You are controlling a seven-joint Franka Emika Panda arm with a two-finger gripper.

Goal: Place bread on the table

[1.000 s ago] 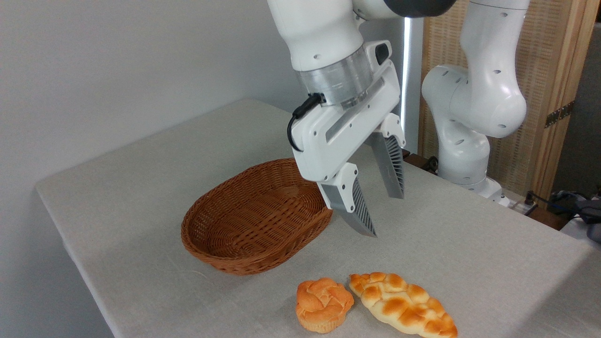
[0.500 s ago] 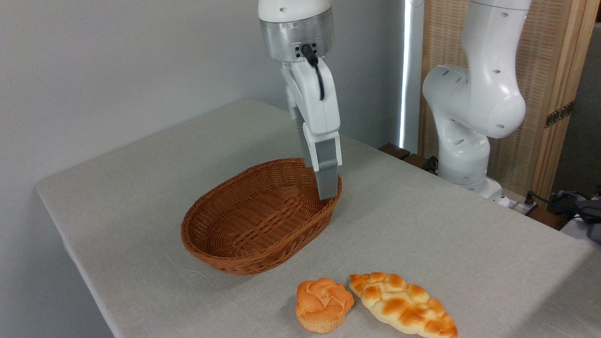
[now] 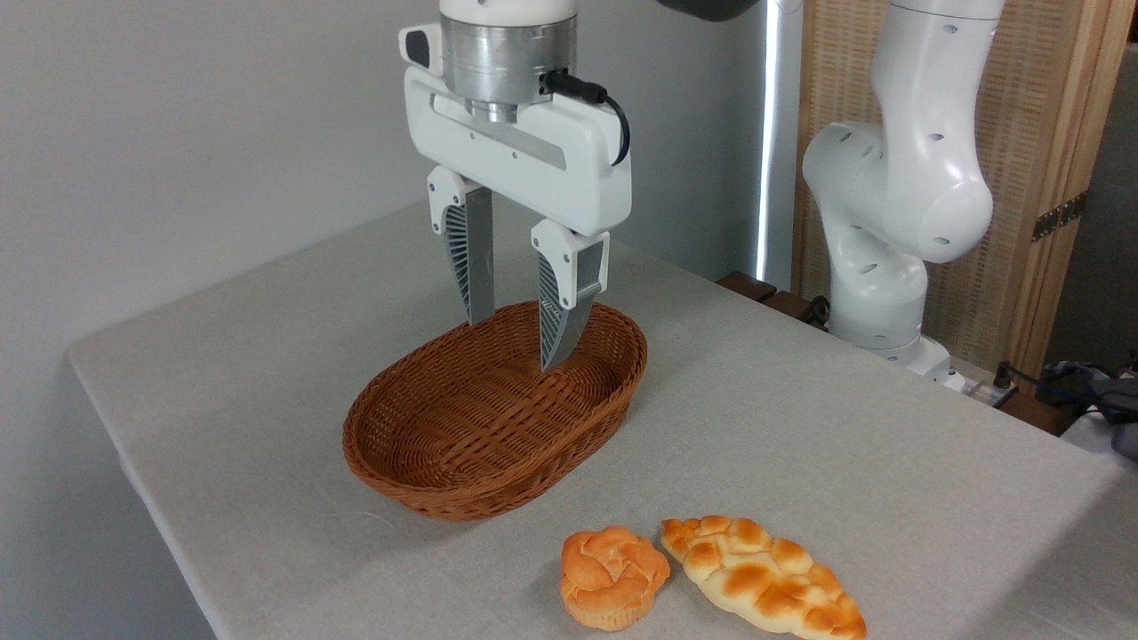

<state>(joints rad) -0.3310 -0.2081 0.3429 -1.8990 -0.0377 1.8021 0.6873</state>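
Bread already on cloth, gripper over basket, holding nothing.

Gripper hangs with fingers spread wide and empty, tips above the far end of the wicker basket. Bread lies on the table at the near edge, well apart from the gripper, toward the camera and to the right. Its long axis runs diagonally, upper-left to lower-right. Round bun sits just beside its left tip. Task looks done.

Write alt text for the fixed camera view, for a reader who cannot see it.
A white robot gripper hangs open and empty above a brown wicker basket with nothing in it on a grey-beige table. The braided bread and a small round bun lie side by side on the cloth at the near edge.
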